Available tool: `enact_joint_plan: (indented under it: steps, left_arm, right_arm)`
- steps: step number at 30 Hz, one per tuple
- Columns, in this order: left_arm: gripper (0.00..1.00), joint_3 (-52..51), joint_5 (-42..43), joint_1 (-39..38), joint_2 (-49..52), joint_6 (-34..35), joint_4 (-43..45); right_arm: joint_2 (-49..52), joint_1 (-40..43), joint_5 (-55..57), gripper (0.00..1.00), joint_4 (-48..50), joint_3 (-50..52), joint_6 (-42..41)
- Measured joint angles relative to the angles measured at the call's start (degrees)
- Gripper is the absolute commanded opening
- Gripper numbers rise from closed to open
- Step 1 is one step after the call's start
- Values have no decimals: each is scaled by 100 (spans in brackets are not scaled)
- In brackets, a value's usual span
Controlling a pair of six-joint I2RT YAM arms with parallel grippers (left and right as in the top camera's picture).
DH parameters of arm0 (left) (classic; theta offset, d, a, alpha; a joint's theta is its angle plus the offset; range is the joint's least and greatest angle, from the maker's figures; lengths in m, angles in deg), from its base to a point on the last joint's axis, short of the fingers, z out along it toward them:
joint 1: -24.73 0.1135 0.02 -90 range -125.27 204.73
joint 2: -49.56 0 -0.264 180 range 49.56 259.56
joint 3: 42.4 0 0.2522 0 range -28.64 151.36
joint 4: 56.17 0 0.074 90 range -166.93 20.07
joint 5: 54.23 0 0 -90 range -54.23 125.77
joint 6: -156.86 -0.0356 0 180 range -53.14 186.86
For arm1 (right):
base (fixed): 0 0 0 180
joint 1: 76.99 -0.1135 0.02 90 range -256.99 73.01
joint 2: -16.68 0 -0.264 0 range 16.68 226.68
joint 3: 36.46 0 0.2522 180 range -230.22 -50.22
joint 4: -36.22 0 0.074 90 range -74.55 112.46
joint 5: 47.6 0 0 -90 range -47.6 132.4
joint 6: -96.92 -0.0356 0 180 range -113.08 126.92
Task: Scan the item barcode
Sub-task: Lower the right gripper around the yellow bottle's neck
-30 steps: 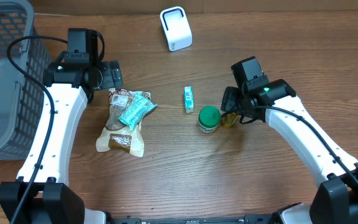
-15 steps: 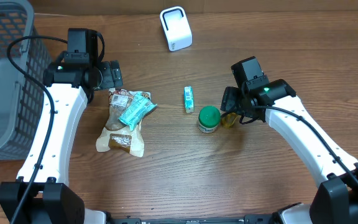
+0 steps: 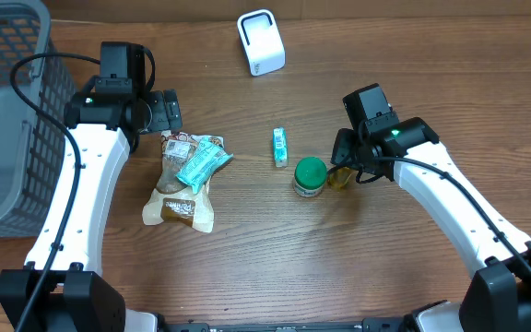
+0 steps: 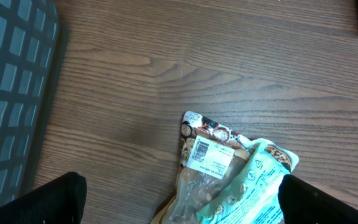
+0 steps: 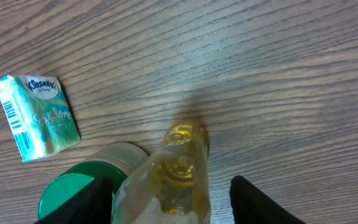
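Standing by the desk (image 3: 247,277), I see the right jaws straddling a small yellow bottle (image 5: 180,165), the item that I judge is meant for scanning. They are about half wide, with a clear gap on 1 side, so nothing is gripped yet. The bottle sits just beside a green-lidded jar (image 5: 73,196), and that closeness is the first worry: the finger on that side has little room and could shove the jar or pinch both things together. The bottle looks smooth and rounded, so an off-centre squeeze might make it squirt out or roll toward the tissue pack (image 5: 36,115). I cannot see any barcode on it, so a finger may cover the code, or the code may end up facing away from the white scanner (image 3: 261,41), which stands well apart at the far edge. The left jaws hang wide open over the snack bags (image 4: 229,180), holding nothing, and can offer no help if the bottle slips.
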Motion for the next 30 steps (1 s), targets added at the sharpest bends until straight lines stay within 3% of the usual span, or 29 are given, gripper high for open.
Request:
enact_joint_plan:
  steps: [30]
  left_arm:
    - [100, 0, 0, 0, 0, 0, 0]
  right_arm:
    - [0, 0, 33, 54, 133, 0, 323]
